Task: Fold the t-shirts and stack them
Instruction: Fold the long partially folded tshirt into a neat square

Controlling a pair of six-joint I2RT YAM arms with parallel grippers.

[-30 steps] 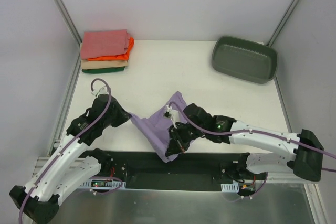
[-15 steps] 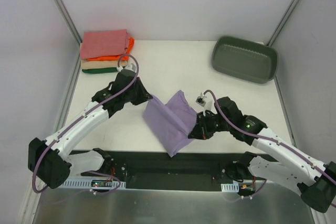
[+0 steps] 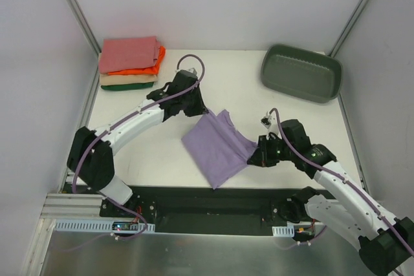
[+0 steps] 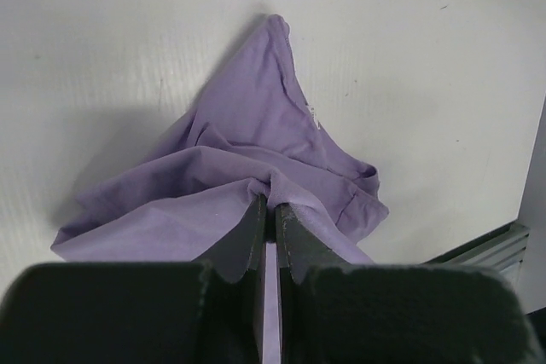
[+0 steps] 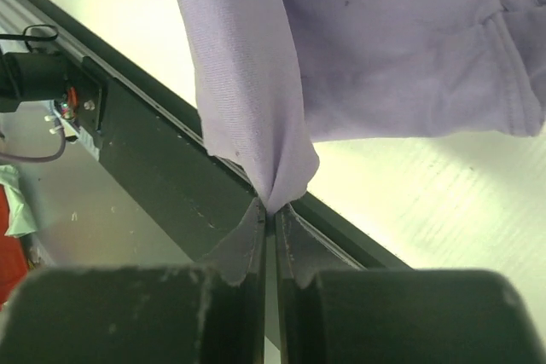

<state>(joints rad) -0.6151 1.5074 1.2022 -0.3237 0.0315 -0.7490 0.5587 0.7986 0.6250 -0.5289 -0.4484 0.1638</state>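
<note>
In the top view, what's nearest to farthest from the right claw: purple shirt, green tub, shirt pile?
1. Light purple cloth t-shirt, pinched in the right claw.
2. Grey-green plastic tub, far right corner.
3. Folded cloth t-shirt stack, far left corner.

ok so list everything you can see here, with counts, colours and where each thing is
lavender t-shirt: one, light purple, middle of the table, pinched at two edges
folded t-shirts: four in a stack, salmon-pink on top, then orange, tan, dark green, far left corner
tub: one, grey-green, far right corner
table: one, white, under everything
left gripper: one, black, shut on the shirt's far edge
right gripper: one, black, shut on the shirt's right edge
</note>
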